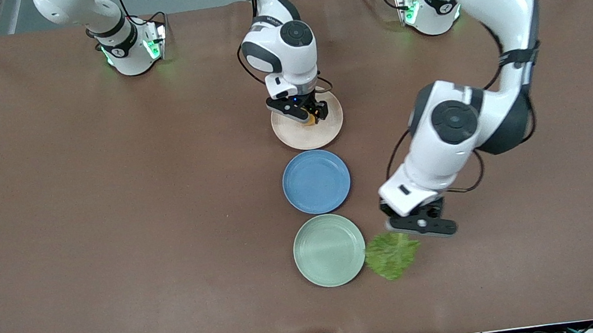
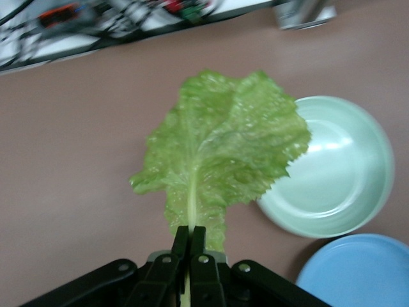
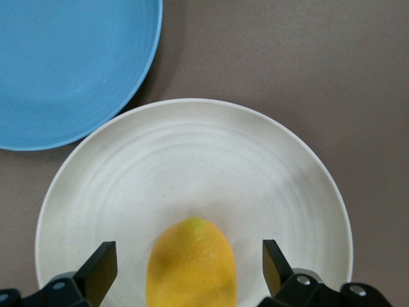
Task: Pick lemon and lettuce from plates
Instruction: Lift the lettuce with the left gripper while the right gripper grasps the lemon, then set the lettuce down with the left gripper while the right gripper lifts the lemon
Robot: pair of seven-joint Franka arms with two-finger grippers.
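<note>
I have the left gripper [image 2: 190,256] with jaws pinched on the lettuce [image 1: 392,254] stem; the leaf hangs beside the mint plate [image 1: 329,250], at its 3 o'clock. The right gripper [image 3: 190,272] hangs over the beige plate [image 1: 307,123], jaws wide around the lemon [image 3: 192,263] lying on it.

light: bright, even overhead; shadows: soft; blur: lettuce [image 2: 217,153] edges, lemon [image 3: 192,265]
</note>
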